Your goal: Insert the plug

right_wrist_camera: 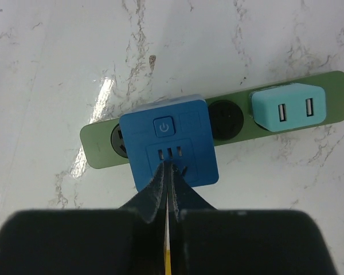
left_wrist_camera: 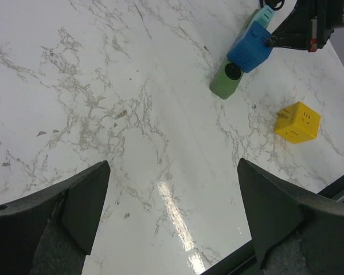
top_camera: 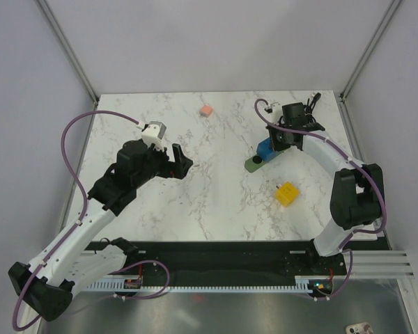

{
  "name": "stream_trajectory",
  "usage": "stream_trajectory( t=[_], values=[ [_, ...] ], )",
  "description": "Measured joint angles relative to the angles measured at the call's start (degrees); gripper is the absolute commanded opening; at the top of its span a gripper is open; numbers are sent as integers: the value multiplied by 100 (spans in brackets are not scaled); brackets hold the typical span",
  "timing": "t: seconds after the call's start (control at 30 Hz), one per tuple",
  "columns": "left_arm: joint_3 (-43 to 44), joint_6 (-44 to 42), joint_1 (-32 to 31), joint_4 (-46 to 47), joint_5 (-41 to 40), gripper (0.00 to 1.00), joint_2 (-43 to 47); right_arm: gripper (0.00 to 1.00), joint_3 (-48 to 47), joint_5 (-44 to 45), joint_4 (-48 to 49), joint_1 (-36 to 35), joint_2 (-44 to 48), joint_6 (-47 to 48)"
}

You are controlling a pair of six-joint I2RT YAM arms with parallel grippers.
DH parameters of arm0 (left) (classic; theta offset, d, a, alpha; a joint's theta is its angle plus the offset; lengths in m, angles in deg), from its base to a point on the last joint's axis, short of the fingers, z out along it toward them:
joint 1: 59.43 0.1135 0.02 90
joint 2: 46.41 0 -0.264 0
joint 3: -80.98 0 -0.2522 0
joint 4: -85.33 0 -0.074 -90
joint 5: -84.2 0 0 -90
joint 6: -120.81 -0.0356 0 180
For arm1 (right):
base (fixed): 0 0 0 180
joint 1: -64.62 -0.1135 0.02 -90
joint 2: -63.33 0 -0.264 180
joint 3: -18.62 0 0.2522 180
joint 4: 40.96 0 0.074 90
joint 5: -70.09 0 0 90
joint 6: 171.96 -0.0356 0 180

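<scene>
A green power strip (right_wrist_camera: 103, 146) lies on the marble table, also in the top view (top_camera: 253, 165) and the left wrist view (left_wrist_camera: 225, 84). A blue square plug (right_wrist_camera: 169, 140) sits on its middle socket; it shows in the top view (top_camera: 266, 149) and the left wrist view (left_wrist_camera: 250, 47). A light turquoise plug (right_wrist_camera: 288, 107) sits further along the strip. My right gripper (right_wrist_camera: 168, 167) is shut with nothing between its fingers, tips over the blue plug's face. My left gripper (left_wrist_camera: 172, 189) is open and empty above bare table, far left of the strip.
A yellow cube adapter (top_camera: 287, 194) lies near the strip, also in the left wrist view (left_wrist_camera: 297, 122). A small pink block (top_camera: 206, 110) lies at the back. The black base rail (top_camera: 223, 254) runs along the near edge.
</scene>
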Motion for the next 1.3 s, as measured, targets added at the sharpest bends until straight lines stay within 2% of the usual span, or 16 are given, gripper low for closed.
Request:
stream_trajectory(
  t=[0.27, 0.37, 0.43, 0.47, 0.5, 0.53, 0.57, 0.7, 0.9, 1.1, 1.3],
  values=[
    [0, 2, 0, 0, -251, 100, 0, 3, -57, 33, -105, -4, 31, 33],
    [0, 11, 0, 0, -267, 100, -31, 13, -122, 13, -256, -9, 155, -7],
    [0, 44, 0, 2, -264, 100, -76, 34, -142, 9, -321, -37, 374, -81],
    [0, 76, 0, 0, -264, 100, -105, 53, -142, -11, -328, -74, 522, -140],
    [0, 114, 0, 0, -260, 100, -136, 68, -140, -31, -319, -114, 654, -258],
    [2, 155, 0, 2, -254, 100, -166, 89, -136, -42, -313, -179, 822, -343],
    [2, 190, 0, 9, -247, 100, -197, 98, -122, -59, -291, -264, 1010, -433],
    [133, 293, 0, 9, -245, 99, -496, 98, 142, -118, 28, -645, 1834, -750],
    [852, 306, 22, 13, -461, 98, -1460, 98, 841, -249, 503, -990, 3215, -1926],
    [2092, 306, 341, 131, -682, 96, -2881, 98, 1467, -426, 1034, -977, 4439, -2857],
    [3565, 151, 597, 299, -782, 96, -4614, 98, 1792, -525, 1294, -977, 5418, -3163]
  ],
)
